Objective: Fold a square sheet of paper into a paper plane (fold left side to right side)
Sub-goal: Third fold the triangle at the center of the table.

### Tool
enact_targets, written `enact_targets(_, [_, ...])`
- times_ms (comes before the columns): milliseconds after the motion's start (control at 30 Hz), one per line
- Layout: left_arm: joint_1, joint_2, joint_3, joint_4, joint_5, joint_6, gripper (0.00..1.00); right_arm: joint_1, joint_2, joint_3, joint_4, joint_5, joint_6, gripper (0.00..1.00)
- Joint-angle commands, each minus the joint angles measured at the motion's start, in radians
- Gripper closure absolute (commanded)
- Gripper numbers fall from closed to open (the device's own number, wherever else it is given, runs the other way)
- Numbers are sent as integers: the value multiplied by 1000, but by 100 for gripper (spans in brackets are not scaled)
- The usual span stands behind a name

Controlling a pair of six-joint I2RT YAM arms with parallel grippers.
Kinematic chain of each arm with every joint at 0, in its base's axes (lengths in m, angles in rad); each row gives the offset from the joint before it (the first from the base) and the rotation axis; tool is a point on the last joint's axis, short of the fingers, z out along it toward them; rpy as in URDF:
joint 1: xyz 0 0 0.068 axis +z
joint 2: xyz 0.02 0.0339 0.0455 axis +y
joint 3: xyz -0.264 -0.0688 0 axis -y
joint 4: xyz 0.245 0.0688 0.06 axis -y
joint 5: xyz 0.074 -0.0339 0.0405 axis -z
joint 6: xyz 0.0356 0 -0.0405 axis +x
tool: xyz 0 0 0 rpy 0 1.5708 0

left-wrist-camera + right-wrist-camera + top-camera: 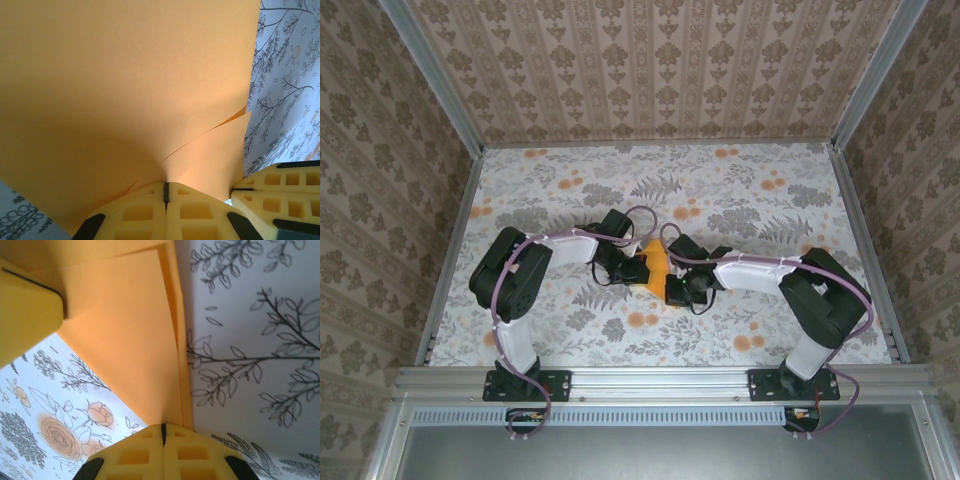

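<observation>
Watching from the table's near edge: left gripper (632, 268) is clamped on the thin bright orange paper sheet (658, 266), with its yellow fingers (140, 214) pressed together and the paper running into the seam. The sheet sits mid-table on the grey-and-orange floral cloth (770, 200), between both wrists, with overlapping layers and a slanted edge across them. Right gripper (163, 432) is likewise closed, pinching the sheet where its layered edge narrows. The two grippers are just beside each other.
</observation>
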Motion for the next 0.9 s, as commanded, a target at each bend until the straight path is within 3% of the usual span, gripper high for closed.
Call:
enact_targets(0, [-1,54,-12,-59,-128,25,99,-3,-29,-47,-154,29,-21,100])
enact_targets(267, [-4,48,-3,-62,-127,25,99,-27,-134,-54,-161,10,-46,100])
enact_targets(433, [-9,48,7,-63,-125,26,99,-42,-206,-50,-26,-52,7,100])
enact_targets(600, [-14,48,12,-64,-124,25,98,-40,-81,-15,94,-92,46,100])
enact_targets(867, [-20,36,17,-56,-112,21,97,-41,45,25,51,-65,25,100])
